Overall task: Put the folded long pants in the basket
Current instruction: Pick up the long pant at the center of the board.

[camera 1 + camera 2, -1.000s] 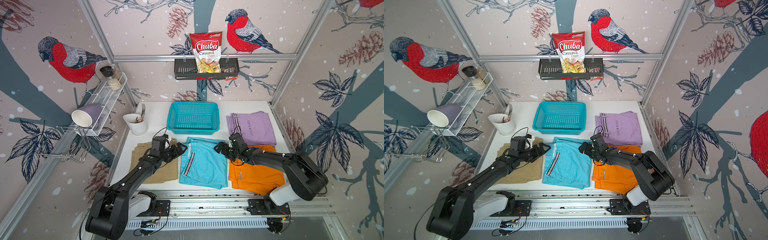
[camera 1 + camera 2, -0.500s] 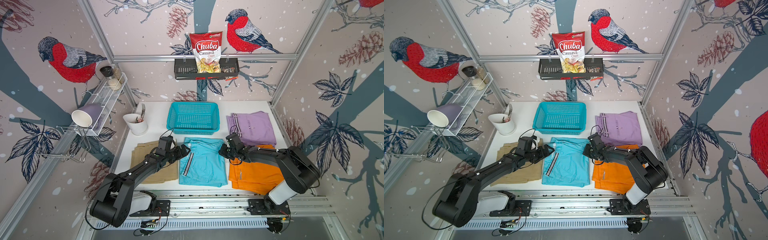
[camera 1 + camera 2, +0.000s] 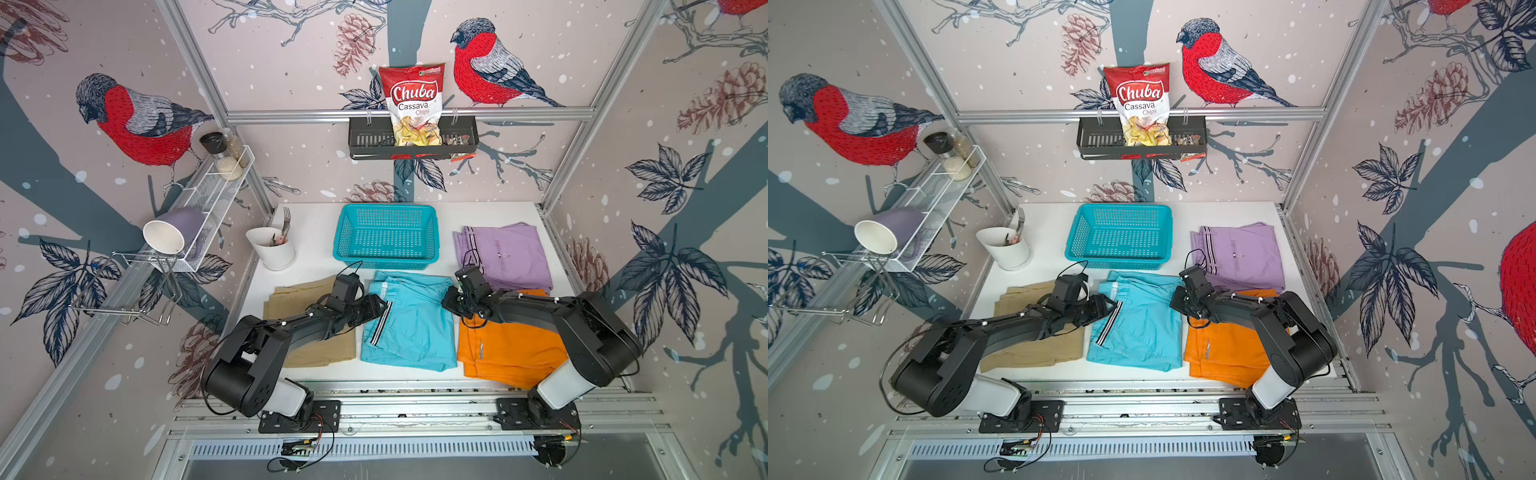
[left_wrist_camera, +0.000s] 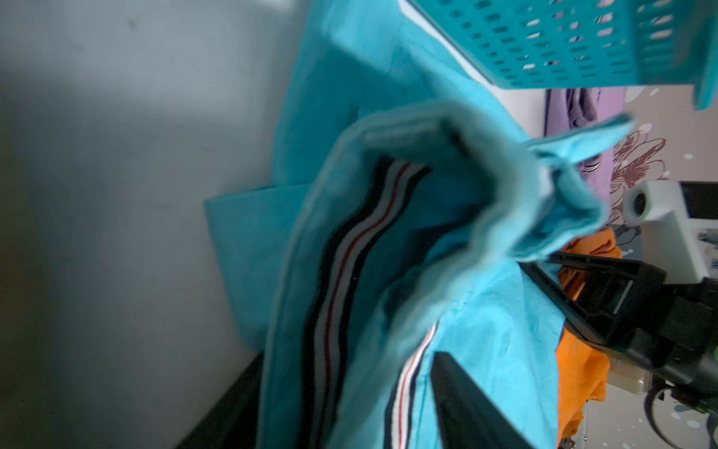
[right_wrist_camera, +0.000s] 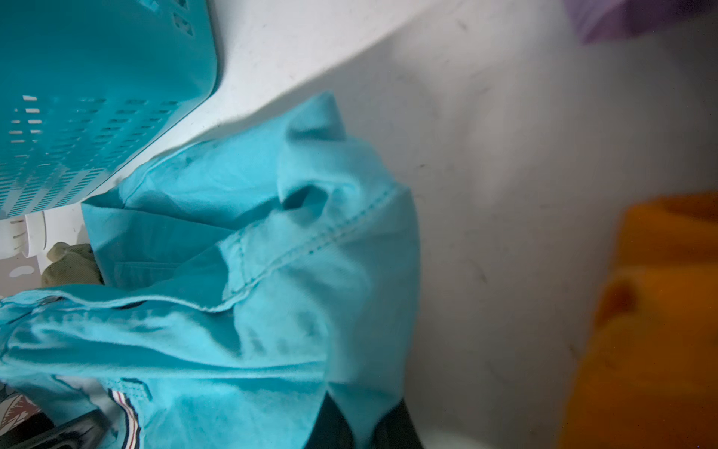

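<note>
**Lift Both Sides Together**

In both top views, see blue pants point(image 3: 409, 328) flat on the table point(image 3: 316, 232), just in front of the basket point(image 3: 386, 262), between beige pants point(image 3: 303, 299) and orange pants point(image 3: 511, 353). Find left gripper point(image 3: 380, 307) at the striped side and right gripper point(image 3: 446, 301) at the other side. Lift both sides together, level, high enough to clear the rim, then move forward and lower inside. Go slow to stop sagging in the middle. Hard to make out fingertips here: dark and small.

In the left wrist view, see blue cloth bunched between two black fingers point(image 4: 466, 408). Can't tell if squeezed tight or loose, so check before lifting. Blurry up close.

In the right wrist view, see fingers point(image 5: 330, 431) pinched together on a blue fold. Hold every layer to stop any unfolding. Shows only a corner of basket and a blur of orange. Can't count the layers caught.
</note>
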Robot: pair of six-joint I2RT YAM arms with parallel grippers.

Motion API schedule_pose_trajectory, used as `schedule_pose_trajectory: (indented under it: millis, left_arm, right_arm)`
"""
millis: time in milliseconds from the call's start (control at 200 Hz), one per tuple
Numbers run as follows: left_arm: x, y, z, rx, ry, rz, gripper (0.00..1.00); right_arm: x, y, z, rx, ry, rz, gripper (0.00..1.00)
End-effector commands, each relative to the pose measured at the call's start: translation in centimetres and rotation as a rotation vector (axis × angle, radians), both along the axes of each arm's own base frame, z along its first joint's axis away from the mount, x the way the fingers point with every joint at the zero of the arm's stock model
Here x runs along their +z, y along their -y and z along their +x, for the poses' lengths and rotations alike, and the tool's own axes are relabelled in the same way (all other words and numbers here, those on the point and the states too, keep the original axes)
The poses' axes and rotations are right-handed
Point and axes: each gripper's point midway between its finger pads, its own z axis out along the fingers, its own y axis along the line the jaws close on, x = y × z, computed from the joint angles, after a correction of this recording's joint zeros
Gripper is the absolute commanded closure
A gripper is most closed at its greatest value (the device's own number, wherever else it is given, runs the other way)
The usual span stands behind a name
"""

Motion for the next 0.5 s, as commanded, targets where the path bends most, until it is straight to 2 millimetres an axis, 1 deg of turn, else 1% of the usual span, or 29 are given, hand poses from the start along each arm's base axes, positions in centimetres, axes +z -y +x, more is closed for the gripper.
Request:
schedule_pose_trajectory:
  millis: [0,25,85,140,200,250,320,330,380,390,425,435,445,495]
  left_arm:
    - [-0.9,0.1,-0.4,0.000,-0.031,0.011,0.86]
    - [-1.0,0.2,-0.3,0.001,-0.032,0.013,1.00]
    - [-1.1,0.2,-0.1,0.004,-0.034,0.018,1.00]
    - [-0.8,0.3,0.1,0.008,-0.024,0.007,1.00]
    - [0.0,0.5,0.2,0.015,-0.009,-0.007,1.00]
    - [1.2,0.7,0.3,0.018,0.006,-0.020,1.00]
    - [3.8,1.0,0.5,0.019,0.043,-0.037,1.00]
    - [4.3,1.1,0.5,0.021,0.051,-0.040,1.00]
    - [6.7,1.2,0.5,0.025,0.089,-0.046,1.00]
    - [7.2,1.2,0.6,0.027,0.100,-0.048,1.00]
    - [9.1,1.2,0.7,0.032,0.135,-0.054,1.00]
    - [9.6,1.1,0.7,0.037,0.145,-0.056,1.00]
    - [10.1,1.0,0.7,0.039,0.152,-0.057,1.00]
    - [12.8,0.6,1.0,0.059,0.202,-0.060,1.00]
  right_arm:
    - [-0.7,0.4,-0.4,0.011,-0.021,-0.032,1.00]
    - [-0.6,0.4,-0.4,0.011,-0.018,-0.030,1.00]
    - [-0.1,0.4,-0.3,0.011,-0.004,-0.029,1.00]
    - [0.7,0.3,-0.2,0.014,0.021,-0.034,1.00]
    - [1.8,0.3,-0.1,0.014,0.059,-0.059,1.00]
    - [3.3,0.2,0.0,0.013,0.103,-0.078,1.00]
    - [5.5,-0.2,-0.3,0.015,0.161,-0.076,1.00]
    - [6.1,-0.5,-0.5,0.019,0.172,-0.067,1.00]
    - [7.7,-1.4,-1.2,0.040,0.200,-0.034,1.00]
    - [8.4,-1.8,-1.4,0.049,0.210,-0.018,1.00]
    - [9.6,-2.5,-1.8,0.067,0.225,0.004,1.00]
    - [10.4,-2.9,-1.9,0.078,0.237,0.017,1.00]
    - [10.6,-3.0,-2.0,0.080,0.239,0.018,1.00]
    - [13.2,-3.9,-2.1,0.100,0.272,0.040,1.00]
